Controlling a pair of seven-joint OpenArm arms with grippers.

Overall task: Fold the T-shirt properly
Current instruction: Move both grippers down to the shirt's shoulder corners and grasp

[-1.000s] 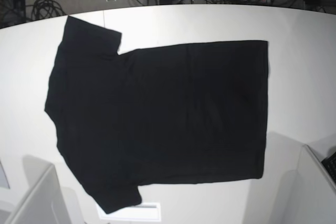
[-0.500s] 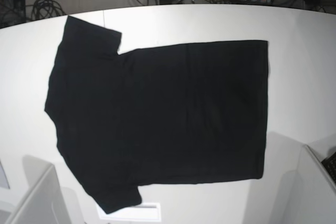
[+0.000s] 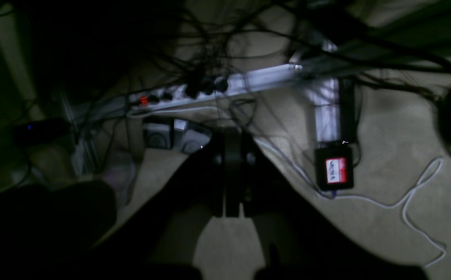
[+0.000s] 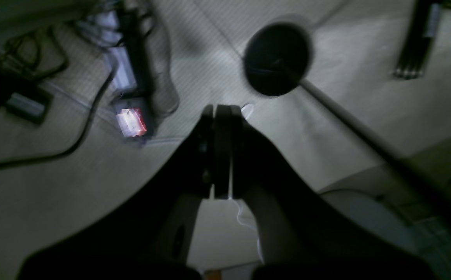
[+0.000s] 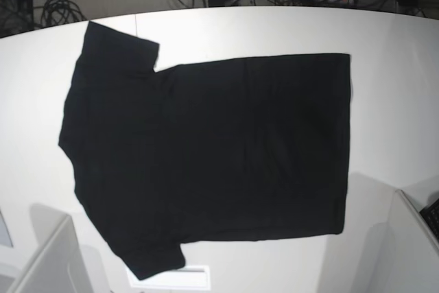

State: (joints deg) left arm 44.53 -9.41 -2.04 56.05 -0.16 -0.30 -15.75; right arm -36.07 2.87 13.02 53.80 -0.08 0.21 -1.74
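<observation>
Left wrist view: the left tool (image 3: 227, 171) is pressed shut, empty, over cabled floor. Right wrist view: the right tool (image 4: 220, 149) likewise. Base view: the large black short-sleeved cloth T-shirt (image 5: 206, 156) lies flat mid-counter (image 5: 391, 66), sleeves at 9 o'clock.

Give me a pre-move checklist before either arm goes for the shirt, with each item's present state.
1. T-shirt spread flat on the table: ok.
2. Both sleeves laid out, no fold started: ok.
3. Printed side up: not ok, only plain black shows.
4. Left gripper empty: ok, jaws together, nothing between.
5. Right gripper empty: ok, shut on nothing.
6. Grippers over the shirt: not ok, both wrist views show floor and cables.
</observation>
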